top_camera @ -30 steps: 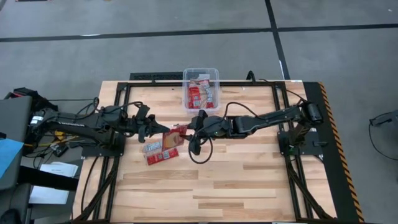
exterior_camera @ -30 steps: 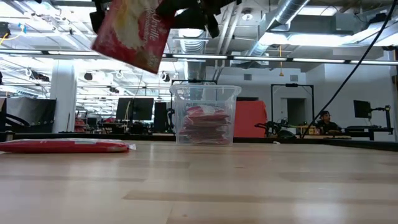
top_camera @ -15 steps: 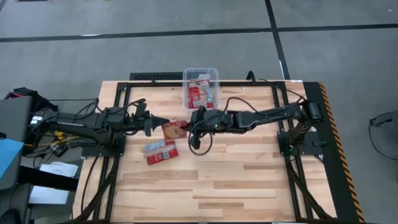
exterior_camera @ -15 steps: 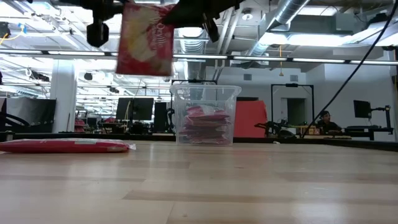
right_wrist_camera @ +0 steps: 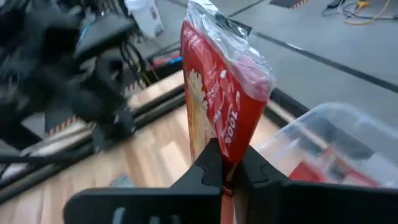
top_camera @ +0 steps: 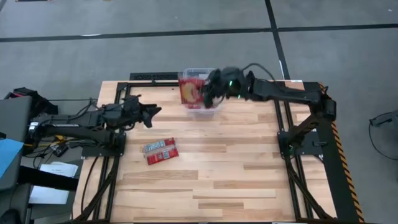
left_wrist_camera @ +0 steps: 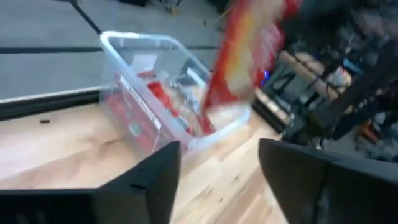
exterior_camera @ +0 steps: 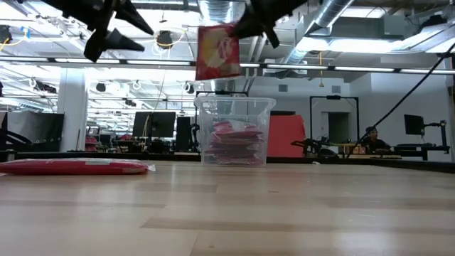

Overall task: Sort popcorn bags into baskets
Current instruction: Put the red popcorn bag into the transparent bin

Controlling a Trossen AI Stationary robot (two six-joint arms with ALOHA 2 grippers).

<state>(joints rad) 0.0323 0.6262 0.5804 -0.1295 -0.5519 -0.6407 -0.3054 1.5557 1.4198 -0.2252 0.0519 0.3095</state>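
My right gripper (top_camera: 207, 93) is shut on a red popcorn bag (top_camera: 188, 92) above the left side of the clear bin (top_camera: 211, 73), which stands at the table's far edge with several red bags inside. In the low view the bag (exterior_camera: 218, 51) hangs just over the bin's rim (exterior_camera: 234, 102). My left gripper (top_camera: 153, 112) is open and empty, left of the bin and above the table; its fingers (left_wrist_camera: 155, 177) stand wide apart. One more red bag lies flat on the table. My right gripper pinches one end of the bag (right_wrist_camera: 229, 155) between its two fingers (right_wrist_camera: 208, 163). The fingers come from the table's right, slanting down. The bag is lifted clear, standing edge-on beyond the fingers and a little tilted over the bin (right_wrist_camera: 336, 137).
Black frame rails (top_camera: 124, 112) run along the table's left, right and far sides. The near half of the wooden table (top_camera: 217, 186) shows bare boards. A person (exterior_camera: 370, 139) sits far off in the room behind.
The bag, which hung between both grippers near the table's middle, is now in my right gripper alone. My right gripper has carried it up and toward the far edge, over the bin. My left gripper has moved a little toward the far edge.
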